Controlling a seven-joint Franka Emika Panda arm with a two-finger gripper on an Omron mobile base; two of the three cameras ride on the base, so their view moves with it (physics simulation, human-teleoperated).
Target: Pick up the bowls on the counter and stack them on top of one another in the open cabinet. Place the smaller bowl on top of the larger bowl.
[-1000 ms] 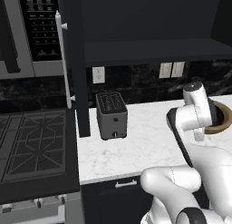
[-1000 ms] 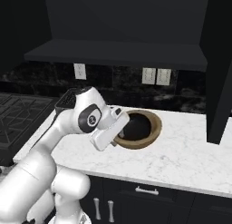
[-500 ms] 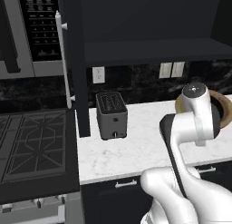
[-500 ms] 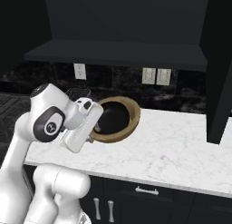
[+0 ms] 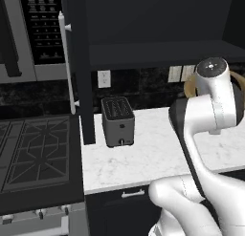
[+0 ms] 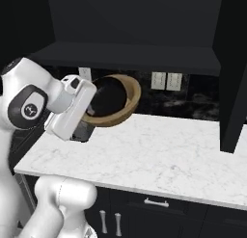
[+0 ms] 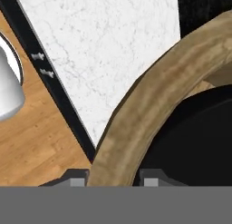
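Claw (image 7: 113,175) is pinching the rim of the round tan-brown wooden bowl (image 6: 126,101), lifted clear of the white marble surface (image 6: 159,157) and tilted on its side. A glossy black bowl (image 6: 107,96) looks nested inside it — can't tell for sure that it's a separate bowl rather than a dark interior. The held bowl hangs just below the dark shelf of the open blue-black upper cabinet (image 6: 130,56), toward its left. Pickup done; left: raise it, level it, set it on the shelf — probably smaller one on top already.
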